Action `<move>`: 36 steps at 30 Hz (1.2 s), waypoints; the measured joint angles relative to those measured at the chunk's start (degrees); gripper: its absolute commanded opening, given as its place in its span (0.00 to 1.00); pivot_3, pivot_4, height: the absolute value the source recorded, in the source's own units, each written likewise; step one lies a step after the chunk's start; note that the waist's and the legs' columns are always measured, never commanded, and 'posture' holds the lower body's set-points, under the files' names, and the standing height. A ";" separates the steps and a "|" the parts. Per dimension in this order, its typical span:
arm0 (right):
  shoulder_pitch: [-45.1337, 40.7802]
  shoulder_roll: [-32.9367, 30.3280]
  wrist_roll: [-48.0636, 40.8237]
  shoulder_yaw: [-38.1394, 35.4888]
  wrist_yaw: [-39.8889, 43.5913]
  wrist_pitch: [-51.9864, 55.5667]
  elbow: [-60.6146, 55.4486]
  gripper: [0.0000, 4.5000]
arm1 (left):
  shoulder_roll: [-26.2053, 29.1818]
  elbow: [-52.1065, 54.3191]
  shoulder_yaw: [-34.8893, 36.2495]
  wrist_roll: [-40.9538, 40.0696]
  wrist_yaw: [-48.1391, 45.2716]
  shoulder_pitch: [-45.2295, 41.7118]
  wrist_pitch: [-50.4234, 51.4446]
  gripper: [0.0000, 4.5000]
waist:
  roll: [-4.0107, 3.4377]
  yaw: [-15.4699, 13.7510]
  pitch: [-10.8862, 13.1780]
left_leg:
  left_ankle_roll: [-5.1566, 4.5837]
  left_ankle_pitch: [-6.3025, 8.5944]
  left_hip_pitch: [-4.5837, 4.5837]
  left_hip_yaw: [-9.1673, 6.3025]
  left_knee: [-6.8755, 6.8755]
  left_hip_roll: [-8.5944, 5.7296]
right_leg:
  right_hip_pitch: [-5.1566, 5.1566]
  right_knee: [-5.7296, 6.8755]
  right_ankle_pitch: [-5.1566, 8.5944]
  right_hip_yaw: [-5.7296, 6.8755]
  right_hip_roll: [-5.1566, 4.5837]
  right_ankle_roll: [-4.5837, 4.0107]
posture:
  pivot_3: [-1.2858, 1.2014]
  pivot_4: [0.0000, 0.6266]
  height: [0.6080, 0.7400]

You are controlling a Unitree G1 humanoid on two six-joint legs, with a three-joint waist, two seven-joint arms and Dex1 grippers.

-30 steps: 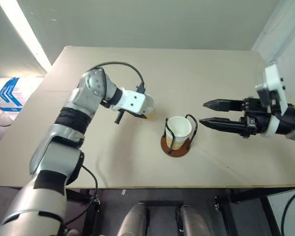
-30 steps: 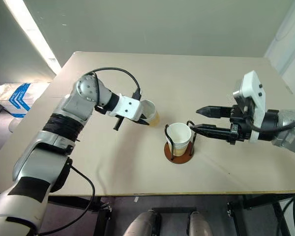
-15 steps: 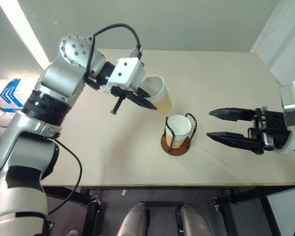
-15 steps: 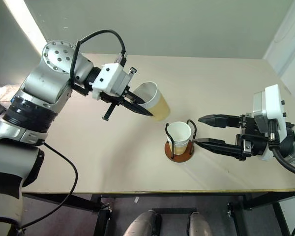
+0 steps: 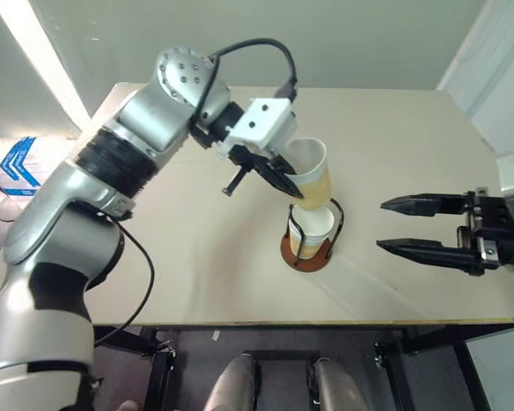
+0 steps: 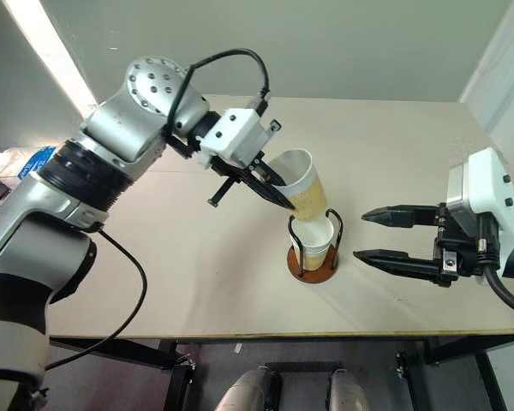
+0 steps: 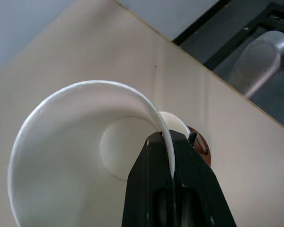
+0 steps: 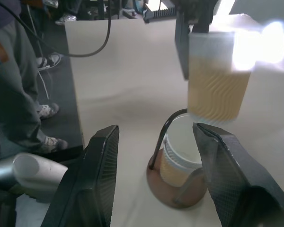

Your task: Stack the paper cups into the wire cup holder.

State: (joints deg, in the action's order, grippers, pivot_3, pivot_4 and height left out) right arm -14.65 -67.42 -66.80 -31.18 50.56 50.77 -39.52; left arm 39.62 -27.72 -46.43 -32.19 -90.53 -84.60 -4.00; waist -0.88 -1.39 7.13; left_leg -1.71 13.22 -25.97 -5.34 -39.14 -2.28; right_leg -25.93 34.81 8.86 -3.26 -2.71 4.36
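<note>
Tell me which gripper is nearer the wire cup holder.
Left. The left gripper holds a paper cup just above the wire cup holder; the right gripper hangs open beside it, apart.

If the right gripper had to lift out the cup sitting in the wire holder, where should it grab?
Probably the rim of the seated cup, from above: the wire cup holder fences its sides with loops, and only its top stands clear. The right gripper is open.

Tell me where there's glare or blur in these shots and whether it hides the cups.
Right wrist view: bright glare washes out the upper corner beside the held paper cup, which looks slightly motion-blurred; the cup in the wire cup holder stays readable. Left wrist view: the held cup's rim sits very close and soft. Left eye view: a bright light strip glows at the edge, off the table.
</note>
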 measured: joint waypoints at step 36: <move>-0.04 1.97 -0.43 3.05 -2.49 -3.49 3.10 0.58 | -9.95 -8.00 11.85 4.05 -0.12 -3.51 5.04 0.99 | 0.02 -0.38 0.01 | 0.07 0.12 0.00 0.34 -0.08 -0.18 | 0.11 -0.13 0.35 0.00 -0.32 0.62 | 0.52 0.24 1.00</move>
State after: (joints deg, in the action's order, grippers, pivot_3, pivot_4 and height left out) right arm -14.69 -65.44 -67.22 -28.13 48.07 47.28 -36.41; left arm 29.67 -35.72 -34.58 -28.14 -90.66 -88.11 1.04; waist -0.86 -1.76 7.14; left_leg -1.64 13.34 -25.98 -5.01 -39.21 -2.46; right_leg -25.82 34.68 9.20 -3.27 -3.04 4.98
